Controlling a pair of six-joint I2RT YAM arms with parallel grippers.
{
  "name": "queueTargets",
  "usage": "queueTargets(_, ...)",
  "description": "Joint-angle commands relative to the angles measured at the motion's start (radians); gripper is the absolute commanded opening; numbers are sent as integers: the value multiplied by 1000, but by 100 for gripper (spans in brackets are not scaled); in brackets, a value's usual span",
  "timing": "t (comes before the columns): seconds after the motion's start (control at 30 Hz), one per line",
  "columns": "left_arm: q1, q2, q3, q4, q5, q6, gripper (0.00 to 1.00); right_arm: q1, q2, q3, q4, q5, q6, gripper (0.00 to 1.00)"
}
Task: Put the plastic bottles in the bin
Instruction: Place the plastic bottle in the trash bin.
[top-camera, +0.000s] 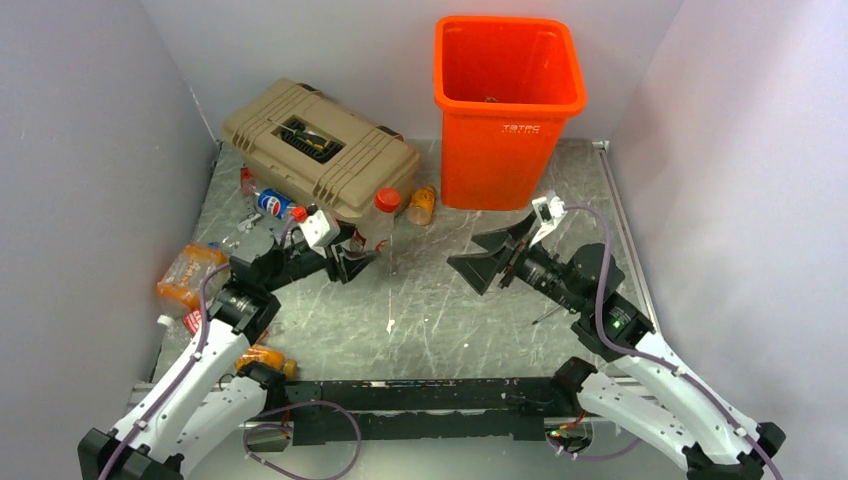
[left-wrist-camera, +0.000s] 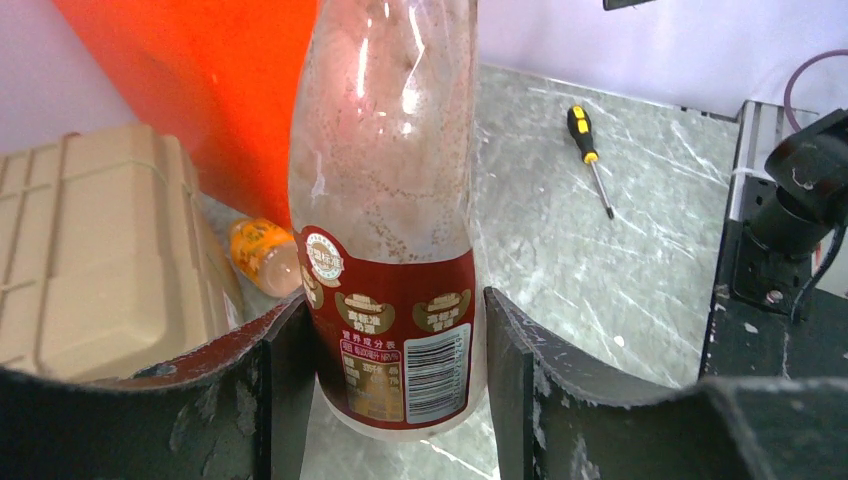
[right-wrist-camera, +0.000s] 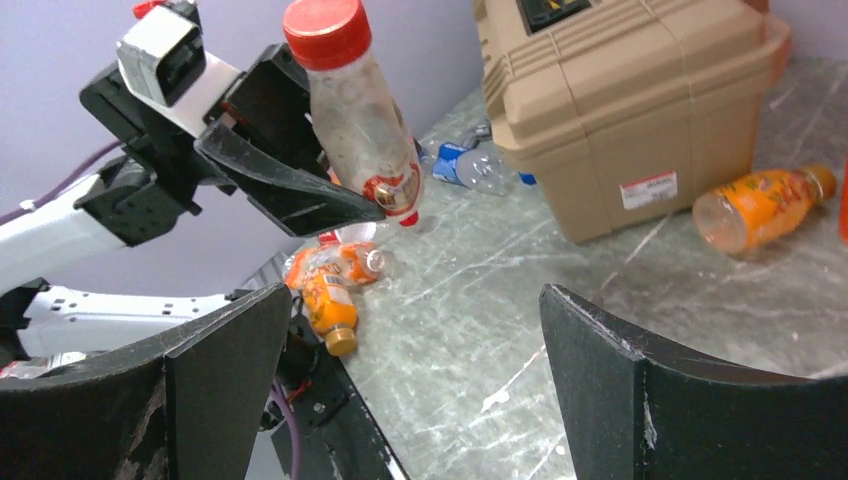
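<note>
Red-capped bottle is what I have in my left end effector: the two dark fingers press on either side of its red label, low on the body, and from the right wrist camera it leans a little, cap uppermost. Its base is clear of the desk. Just behind it lies a small orange bottle on its side, between the tan toolbox and the foot of the bin. The bin stands upright at the back of the desk against the wall, well apart from the held bottle. My right end effector is released, fingers spread wide with nothing between them, pointing across the desk toward the left arm. A blue-labelled bottle lies at the toolbox's left end, and more orange bottles are heaped along the left edge beside the left arm. A yellow-handled screwdriver lies on the desk near the right arm.
</note>
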Motion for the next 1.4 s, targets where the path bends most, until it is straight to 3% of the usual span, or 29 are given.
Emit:
queueTargets(0.0,-5,-28,29,122,-13,-18,36,4,89,144,-34,-54,-53,100)
queueTargets(0.23,-24,-58,13,140,4,-56,36,7,235,335,-43,-147,-71,100)
queueTargets(0.33,-30,-54,19,132,-14,-59,35,42,335,499,-188,-33,-138,100)
queueTargets(0.43,-36,-63,13,138,-18,-60,35,112,368,577,-219,106,-205,100)
queueTargets(0.7,-49,-57,13,137,-19,-65,35,405,567,806,-339,481,-386,100)
queueTargets(1.0,-68,-70,9,119,-30,-44,36,419,683,902,-344,557,-368,99)
queueTargets(1.1,-78,-74,10,109,-39,-42,36,420,693,905,-333,552,-359,95)
queueTargets(1.37,-95,-77,11,92,-52,-4,36,395,669,841,-251,494,-323,70)
